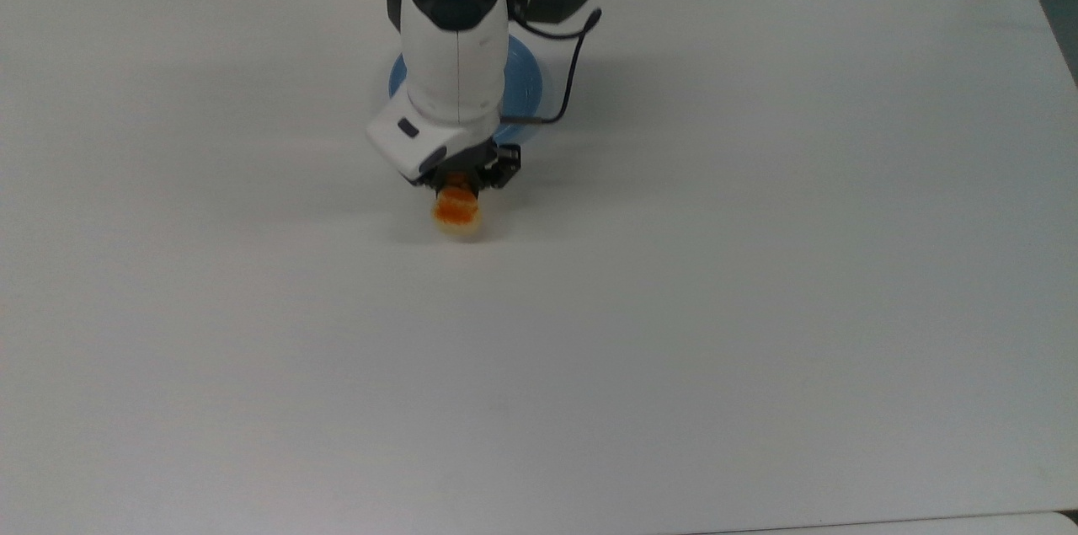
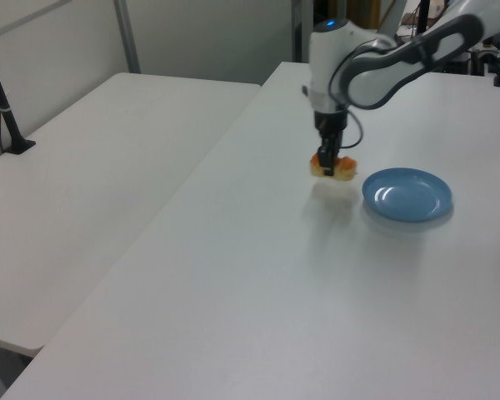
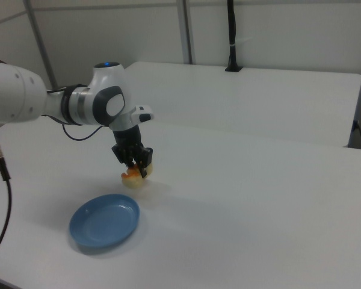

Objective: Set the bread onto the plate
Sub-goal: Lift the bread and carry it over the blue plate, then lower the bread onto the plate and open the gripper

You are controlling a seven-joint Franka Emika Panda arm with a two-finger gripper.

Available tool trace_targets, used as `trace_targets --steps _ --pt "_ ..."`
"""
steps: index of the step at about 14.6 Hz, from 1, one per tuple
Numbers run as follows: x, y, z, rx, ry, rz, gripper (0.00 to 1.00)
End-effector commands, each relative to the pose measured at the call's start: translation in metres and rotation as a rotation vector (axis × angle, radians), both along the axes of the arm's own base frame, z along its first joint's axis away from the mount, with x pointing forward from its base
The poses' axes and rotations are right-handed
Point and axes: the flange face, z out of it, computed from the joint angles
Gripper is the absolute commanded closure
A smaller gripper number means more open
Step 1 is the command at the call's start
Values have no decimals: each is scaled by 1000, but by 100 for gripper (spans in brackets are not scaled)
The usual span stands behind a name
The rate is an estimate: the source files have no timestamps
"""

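Note:
My gripper (image 1: 461,181) (image 2: 328,158) (image 3: 136,167) is shut on the bread (image 1: 458,216) (image 2: 333,169) (image 3: 133,177), a small loaf with pale sides and an orange-brown top. The loaf hangs clear of the white table, its shadow on the surface below. The light-blue plate (image 2: 407,195) (image 3: 104,220) lies flat on the table a short way off, to the left view's right of the bread. In the top view the plate (image 1: 526,88) is largely covered by my arm, with the bread just toward the top view's bottom of it.
The wide white table (image 1: 758,265) carries the plate and nothing else near it. A second white table (image 2: 92,167) stands at the left view's left, with a black post (image 2: 4,108) on it. A black cable (image 1: 568,72) loops beside my wrist.

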Motion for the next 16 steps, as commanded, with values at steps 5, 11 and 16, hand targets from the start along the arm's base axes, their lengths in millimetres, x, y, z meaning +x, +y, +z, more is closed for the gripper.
trace_targets --steps 5,11,16 --pt "-111 -7 24 -24 56 91 61" --pt "-128 -3 3 -26 98 91 59" --pt "-136 -4 -8 -27 128 88 39"
